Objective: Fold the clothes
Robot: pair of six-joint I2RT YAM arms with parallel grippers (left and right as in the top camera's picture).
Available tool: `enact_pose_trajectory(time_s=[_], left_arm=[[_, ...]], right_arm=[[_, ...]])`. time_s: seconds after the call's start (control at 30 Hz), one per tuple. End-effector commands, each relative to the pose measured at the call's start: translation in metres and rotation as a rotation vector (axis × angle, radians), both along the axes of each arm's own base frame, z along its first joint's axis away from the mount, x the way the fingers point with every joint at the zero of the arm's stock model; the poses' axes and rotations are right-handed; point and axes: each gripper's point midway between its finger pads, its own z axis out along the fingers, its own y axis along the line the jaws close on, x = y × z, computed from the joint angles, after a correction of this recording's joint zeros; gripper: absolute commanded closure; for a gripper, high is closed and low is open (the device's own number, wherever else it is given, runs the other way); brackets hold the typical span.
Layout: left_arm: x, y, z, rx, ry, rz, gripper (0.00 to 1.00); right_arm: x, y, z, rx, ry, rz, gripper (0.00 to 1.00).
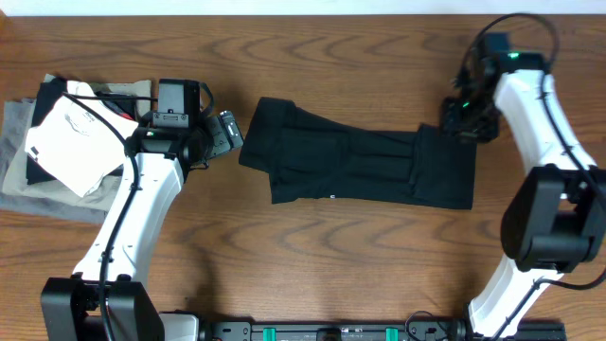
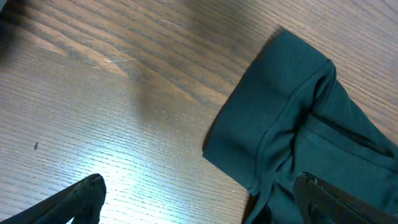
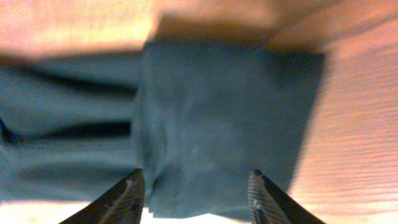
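The clothes [image 1: 355, 161], a black T-shirt, lie folded into a long strip across the middle of the table. The right end is doubled over into a flat panel [image 3: 230, 118]. My right gripper [image 1: 462, 119] hovers at that panel's far right corner. In the right wrist view the right gripper [image 3: 194, 182] is open, and the cloth lies flat below its fingertips, not pinched. My left gripper [image 1: 227, 133] sits just left of the shirt's left end. In the left wrist view the left gripper [image 2: 202, 199] is wide open over bare wood, its right finger [image 2: 323, 196] above the shirt's edge [image 2: 280, 118].
A pile of folded garments lies at the table's far left, a white one [image 1: 71, 142] on top of a grey-olive one [image 1: 21, 166]. The left arm's base link stands beside the pile. Wooden table [image 1: 331, 256] runs along the front of the shirt.
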Motion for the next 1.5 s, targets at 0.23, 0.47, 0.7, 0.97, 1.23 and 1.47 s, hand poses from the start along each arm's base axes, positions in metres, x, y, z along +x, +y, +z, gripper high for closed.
enact_pose_trajectory(time_s=[0.23,0.47,0.7,0.97,1.23,1.47], left_arm=[[-0.004,0.005,-0.005,0.015,0.015,0.007,0.02],[-0.004,0.005,-0.005,0.015,0.015,0.007,0.02],[-0.004,0.005,-0.005,0.015,0.015,0.007,0.02],[-0.004,0.005,-0.005,0.015,0.016,0.007,0.02],[-0.004,0.005,-0.005,0.015,0.016,0.007,0.02],[-0.004,0.005,-0.005,0.015,0.016,0.007,0.02]], right_arm=[[-0.002,-0.029,-0.006,0.059,-0.014,-0.02,0.6],[0.001,0.013,-0.03,0.244,-0.057,0.039,0.99],[-0.013,0.047,-0.063,0.349,-0.059,0.081,0.99],[-0.028,0.069,-0.092,0.428,-0.084,0.106,0.99],[-0.013,0.07,-0.061,0.41,-0.139,0.119,0.99],[-0.007,0.009,0.023,0.168,-0.209,0.039,0.62]])
